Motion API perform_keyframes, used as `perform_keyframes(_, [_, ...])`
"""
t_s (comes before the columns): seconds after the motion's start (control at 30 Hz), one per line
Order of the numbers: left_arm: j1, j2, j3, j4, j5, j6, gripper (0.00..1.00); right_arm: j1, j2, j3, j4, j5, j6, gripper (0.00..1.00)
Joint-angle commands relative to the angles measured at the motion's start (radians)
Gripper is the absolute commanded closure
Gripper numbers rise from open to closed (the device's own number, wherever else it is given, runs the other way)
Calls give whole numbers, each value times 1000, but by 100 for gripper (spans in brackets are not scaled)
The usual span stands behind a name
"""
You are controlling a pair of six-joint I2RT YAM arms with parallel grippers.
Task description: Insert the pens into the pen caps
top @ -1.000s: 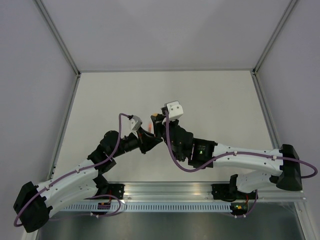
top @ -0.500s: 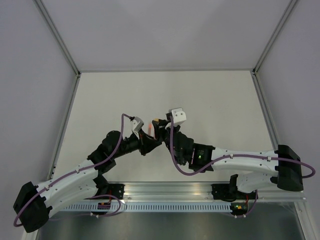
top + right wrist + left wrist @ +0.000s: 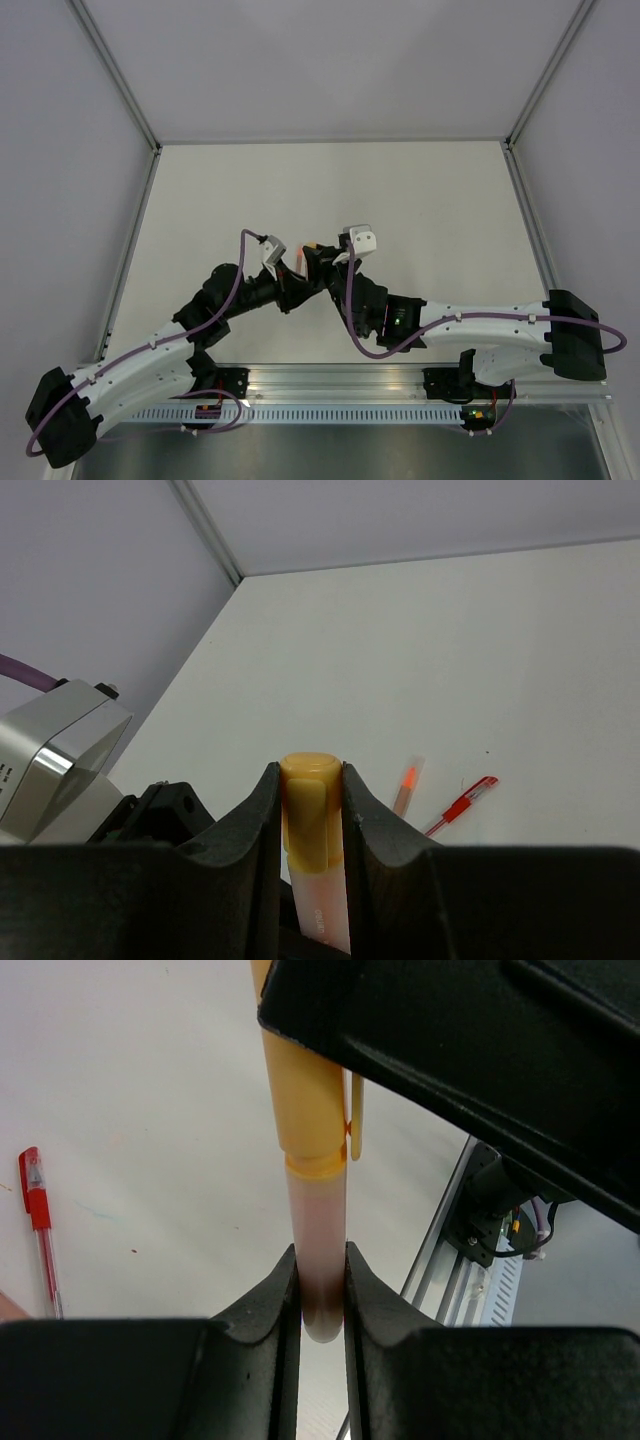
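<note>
Both arms meet above the middle of the counter (image 3: pixel 470 650). The left gripper (image 3: pixel 322 1272) is pinched narrow on the pale pink pen (image 3: pixel 318 1225). The right gripper (image 3: pixel 310 778) is clamped on the orange cap (image 3: pixel 306 810). The pen's end sits inside the cap's mouth, so I judge the joining step is in hand. The next move calls for a straight push along the pen until it seats, then letting go. The cap is the only holder I see. A red pen (image 3: pixel 462 804) and a thin orange-tipped stick (image 3: pixel 405 784) lie close together on the counter.
</note>
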Motion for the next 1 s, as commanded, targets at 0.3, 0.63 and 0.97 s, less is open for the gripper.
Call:
perform_keyframes(0.3, [-2, -57, 12, 217, 73, -2, 98, 25, 20, -7, -66, -110, -66, 63])
perform_keyframes(0.63, [-2, -65, 3, 249, 122, 1, 98, 27, -52, 10, -117, -110, -92, 47])
perform_keyframes(0.97, [-2, -51, 6, 256, 137, 5, 98, 27, -156, 17, -167, -194, -135, 32])
